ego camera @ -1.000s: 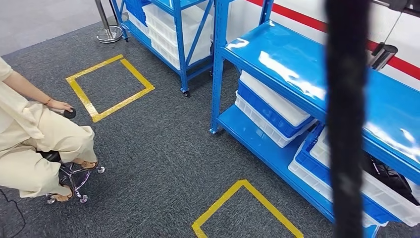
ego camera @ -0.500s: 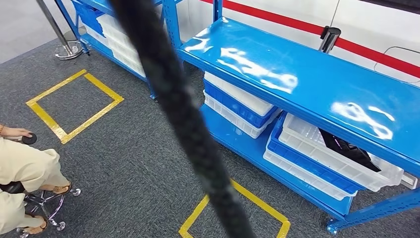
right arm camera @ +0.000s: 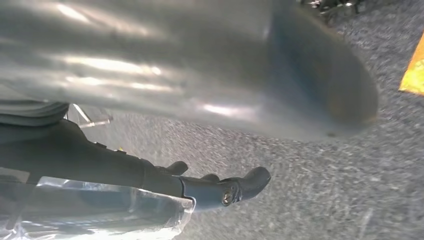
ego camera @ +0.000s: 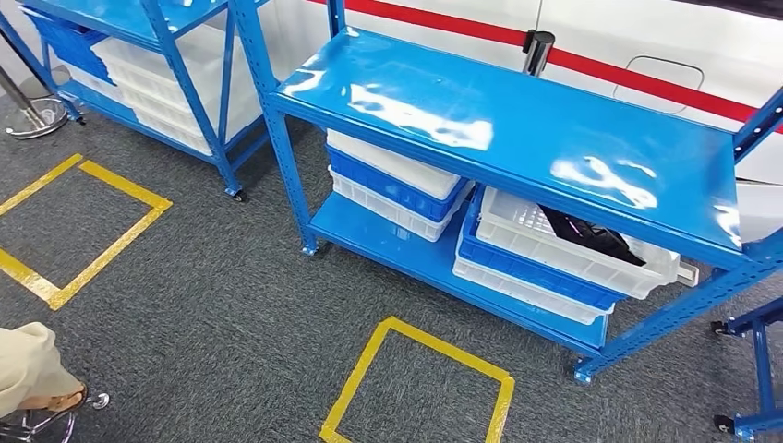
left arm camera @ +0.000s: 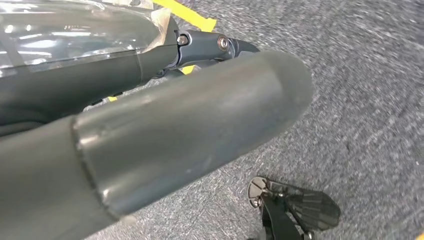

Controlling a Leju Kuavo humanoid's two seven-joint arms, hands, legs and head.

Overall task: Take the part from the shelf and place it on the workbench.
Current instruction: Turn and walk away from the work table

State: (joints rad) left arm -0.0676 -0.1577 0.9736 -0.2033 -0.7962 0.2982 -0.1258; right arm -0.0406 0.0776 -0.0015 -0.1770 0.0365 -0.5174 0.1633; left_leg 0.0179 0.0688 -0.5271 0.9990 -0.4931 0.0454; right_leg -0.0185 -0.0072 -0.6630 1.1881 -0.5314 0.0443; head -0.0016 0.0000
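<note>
A black part (ego camera: 591,235) lies in a white bin (ego camera: 572,265) on the lower level of the blue shelf (ego camera: 517,120), at its right end. The bin sits on a blue bin and another white one. In the left wrist view my left hand (left arm camera: 150,125) hangs over grey carpet, thick thumb and dark fingers (left arm camera: 215,46) stretched out, holding nothing. Seen from the right wrist, my right hand (right arm camera: 200,90) also hangs over the carpet. Its thumb is blurred, its dark fingers (right arm camera: 230,187) are extended, and nothing is in them.
A yellow tape square (ego camera: 415,383) marks the carpet in front of the shelf, another (ego camera: 83,231) lies to the left. A second blue shelf (ego camera: 157,46) with bins stands at the left. A person on a wheeled stool (ego camera: 28,378) sits at lower left. A blue frame (ego camera: 757,369) stands at right.
The camera has turned, so the whole scene has slid left and the shelf with the black part now lies ahead. The dark cable that crossed the picture is gone.
</note>
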